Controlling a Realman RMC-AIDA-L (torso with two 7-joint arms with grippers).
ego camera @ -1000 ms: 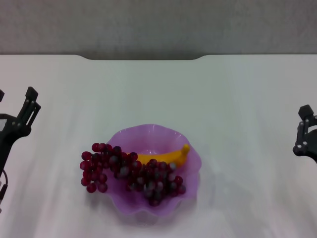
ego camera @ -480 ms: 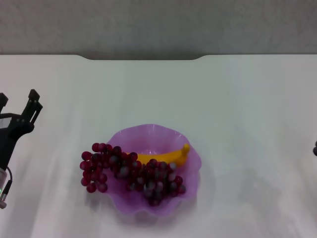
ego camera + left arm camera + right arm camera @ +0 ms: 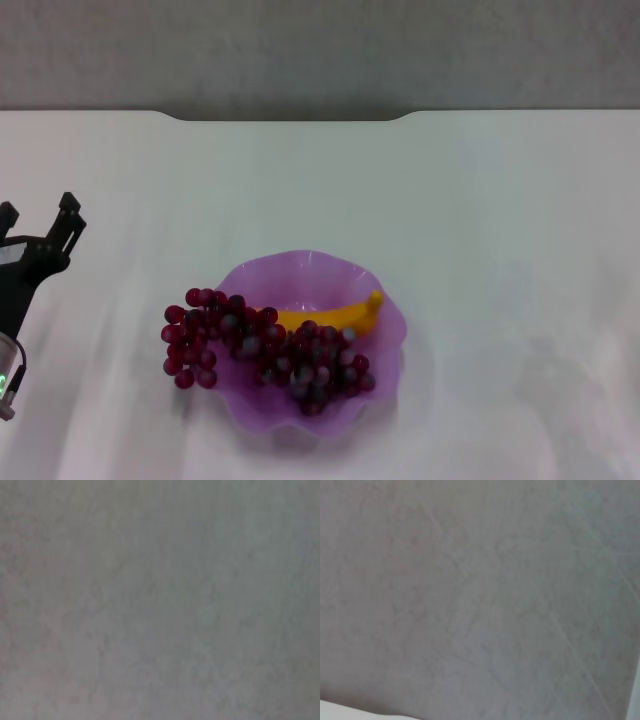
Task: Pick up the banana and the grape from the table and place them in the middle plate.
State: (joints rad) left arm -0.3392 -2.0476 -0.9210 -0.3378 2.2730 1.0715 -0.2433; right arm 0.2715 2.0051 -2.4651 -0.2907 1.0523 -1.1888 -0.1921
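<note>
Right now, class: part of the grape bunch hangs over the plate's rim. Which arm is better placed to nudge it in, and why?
Probably the left. The left gripper is open at the table's left edge, on the side where the grape bunch overhangs the purple plate. The right gripper is out of view.

- Soft, even light is falling from above on my surface [image 3: 480, 200], washing it pale.
- The middle plate [image 3: 310, 275] is casting only a faint shadow.
- Both my wrist views are showing blurred, featureless grey.
</note>
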